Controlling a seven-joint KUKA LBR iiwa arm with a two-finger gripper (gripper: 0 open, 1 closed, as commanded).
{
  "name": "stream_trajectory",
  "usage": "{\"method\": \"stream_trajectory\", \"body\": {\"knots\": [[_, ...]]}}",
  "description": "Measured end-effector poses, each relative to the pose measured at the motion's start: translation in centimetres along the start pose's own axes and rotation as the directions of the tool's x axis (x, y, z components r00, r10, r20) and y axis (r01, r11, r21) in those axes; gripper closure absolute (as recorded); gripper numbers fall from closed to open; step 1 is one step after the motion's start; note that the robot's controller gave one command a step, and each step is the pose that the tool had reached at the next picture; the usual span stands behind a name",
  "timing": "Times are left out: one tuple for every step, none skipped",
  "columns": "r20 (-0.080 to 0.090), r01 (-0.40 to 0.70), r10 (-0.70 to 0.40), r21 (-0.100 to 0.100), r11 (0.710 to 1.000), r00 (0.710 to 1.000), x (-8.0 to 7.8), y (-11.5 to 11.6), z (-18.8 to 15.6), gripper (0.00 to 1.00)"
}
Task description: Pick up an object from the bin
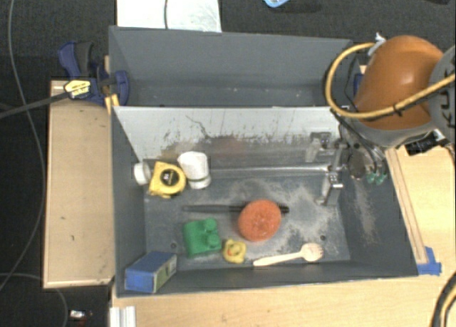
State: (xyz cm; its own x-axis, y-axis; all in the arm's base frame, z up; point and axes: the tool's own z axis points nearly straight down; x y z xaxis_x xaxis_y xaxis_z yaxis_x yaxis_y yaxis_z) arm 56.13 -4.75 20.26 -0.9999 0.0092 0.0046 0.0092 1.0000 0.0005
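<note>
End effector (330,196) hangs low at the right of the bin (228,76), over bare floor. I cannot tell whether it is wide or narrow, and I see nothing held in it.

No pick is committed, so the candidates below are my judgement.
- Orange round disc (258,220): nearest, to the left and nearer. It lies flat and has no long axis.
- Black rod (206,209): runs left-right along the disc's far edge.
- Cream spoon (288,256): rests by the near wall, long axis left-right, bowl at the right end, handle pointing left.

Both the disc and the spoon lie clear of the left group: green block (201,236), yellow tape measure (167,179), white cylinder (194,169) and blue box (151,271). That should leave room to approach either.
</note>
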Motion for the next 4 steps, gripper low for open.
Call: {"method": "stream_trajectory", "body": {"knots": [[0.008, 0.002, -0.002, 0.001, 1.000, 1.000, -0.1, 0.0, -0.5, 0.00], [0.012, 0.018, -0.018, 0.000, 1.000, 1.000, 2.6, 5.4, 6.5, 0.00], [0.019, 0.056, -0.057, 0.005, 0.998, 0.998, 7.3, 4.0, 8.0, 0.00], [0.015, -0.194, 0.194, -0.004, 0.981, 0.981, 8.1, 7.1, 11.7, 0.00]]}}
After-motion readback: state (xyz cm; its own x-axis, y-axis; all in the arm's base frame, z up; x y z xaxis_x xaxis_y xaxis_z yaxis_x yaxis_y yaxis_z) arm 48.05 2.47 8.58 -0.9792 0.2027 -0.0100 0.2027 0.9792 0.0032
